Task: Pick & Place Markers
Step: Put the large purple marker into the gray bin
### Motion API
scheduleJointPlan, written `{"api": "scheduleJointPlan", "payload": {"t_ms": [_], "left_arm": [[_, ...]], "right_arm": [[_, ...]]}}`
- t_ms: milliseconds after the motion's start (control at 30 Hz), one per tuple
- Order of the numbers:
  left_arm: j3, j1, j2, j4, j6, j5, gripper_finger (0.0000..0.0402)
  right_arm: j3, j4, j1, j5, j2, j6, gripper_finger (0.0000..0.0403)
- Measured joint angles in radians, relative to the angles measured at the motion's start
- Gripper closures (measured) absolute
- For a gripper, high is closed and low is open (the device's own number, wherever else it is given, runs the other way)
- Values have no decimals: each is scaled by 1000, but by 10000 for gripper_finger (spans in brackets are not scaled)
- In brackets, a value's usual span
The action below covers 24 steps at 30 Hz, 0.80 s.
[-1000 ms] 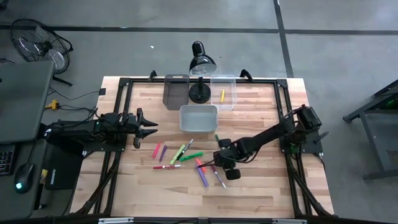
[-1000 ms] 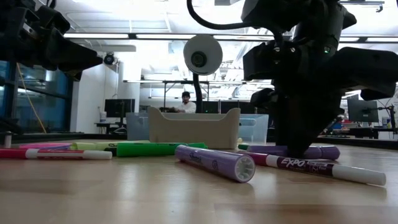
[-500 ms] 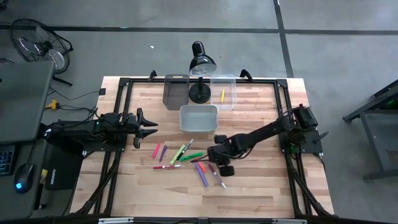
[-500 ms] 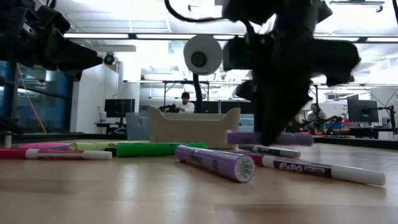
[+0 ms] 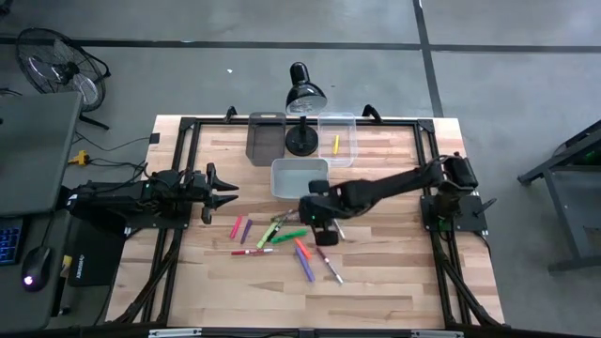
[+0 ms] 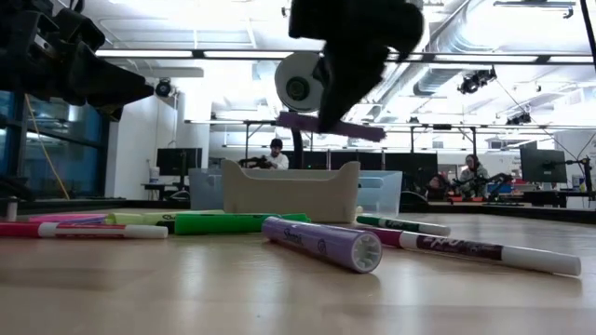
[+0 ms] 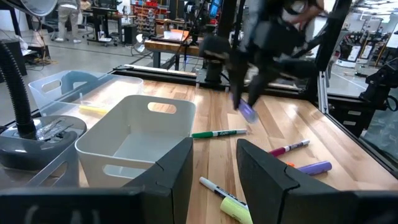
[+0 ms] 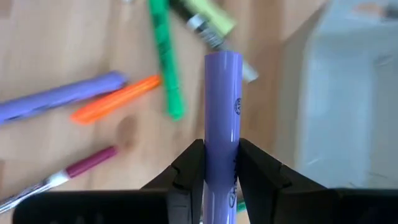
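Right end effector (image 5: 316, 208) is raised above the worktop (image 5: 394, 282), just in front of the pale grey bin (image 5: 300, 178) and over the scatter of loose markers. Its fingers (image 8: 186, 167) are clamped on a purple marker (image 8: 222, 124). In the right wrist view the marker's long axis runs straight out between the fingers, its free end pointing toward the loose yellow-green marker. In the low view the same marker (image 6: 331, 127) is carried clear of the wood, lying nearly level with a slight tilt.

Left end effector (image 5: 223, 194) is parked at the left side of the worktop, off the surface, fingers (image 7: 177, 171) part-way apart with nothing between them.

Loose markers on the worktop: a pink marker (image 5: 236, 226) and a yellow-green marker (image 5: 269, 231) lie obliquely left of centre; a red-and-white marker (image 5: 252, 252) lies roughly across the worktop; a green marker (image 5: 288, 235) lies just beside the right end effector; an orange marker (image 5: 302, 250) and a second purple marker (image 5: 305, 266) lie toward the front edge, with a white-barrelled marker (image 5: 330, 268) beside them.

One yellow marker (image 5: 336, 145) lies in the clear bin (image 5: 338, 122) at the rear, its long axis running front to back. A dark bin (image 5: 266, 137) and a black lamp (image 5: 303, 92) stand next to it.
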Motion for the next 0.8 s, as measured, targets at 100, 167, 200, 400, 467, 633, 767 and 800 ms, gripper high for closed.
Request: {"api": "scheduleJointPlan", "payload": {"t_ms": [100, 167, 200, 400, 467, 633, 767, 800], "left_arm": [[0, 0, 0, 0, 0, 0, 279], [0, 0, 0, 0, 0, 0, 279], [0, 0, 0, 0, 0, 0, 279], [0, 0, 0, 0, 0, 0, 279], [0, 0, 0, 0, 0, 0, 279], [0, 0, 0, 0, 0, -1, 279], [0, 0, 0, 0, 0, 0, 279], [0, 0, 0, 0, 0, 1, 279]], "right_arm": [[38, 0, -43, 22, 0, -21, 326], [57, 2, -73, 37, 0, -23, 326], [62, 3, -89, 40, 0, -23, 326], [66, 18, -189, 38, 4, -23, 326], [66, 19, -215, 35, 8, -23, 325], [66, 63, -256, 18, 42, -64, 325], [66, 103, -269, -2, 83, -82, 325], [66, 105, -269, -6, 94, -83, 325]]}}
